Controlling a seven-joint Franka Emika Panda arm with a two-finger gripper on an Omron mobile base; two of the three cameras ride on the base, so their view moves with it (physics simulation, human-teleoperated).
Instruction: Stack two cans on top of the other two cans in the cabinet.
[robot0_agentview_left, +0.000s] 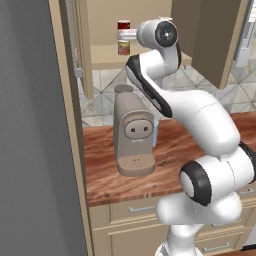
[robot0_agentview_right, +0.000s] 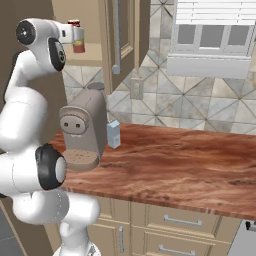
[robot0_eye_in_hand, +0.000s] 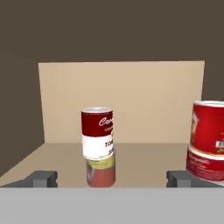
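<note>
On the tan cabinet (robot0_eye_in_hand: 131, 105) shelf I count four cans in two stacks: dark red can (robot0_eye_in_hand: 97, 132) on yellow-labelled tin (robot0_eye_in_hand: 101, 169), bright red can (robot0_eye_in_hand: 209, 127) on red-banded tin (robot0_eye_in_hand: 205, 166); my gripper (robot0_eye_in_hand: 111, 178) is spread, released

Dark red white-banded can (robot0_eye_in_hand: 97, 133) upright atop yellow-labelled tin (robot0_eye_in_hand: 101, 169); bright red can (robot0_eye_in_hand: 208, 132) atop red-banded tin (robot0_eye_in_hand: 204, 166)

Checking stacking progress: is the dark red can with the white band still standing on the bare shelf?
No, the dark red can sits on top of the yellow-labelled tin.
</note>
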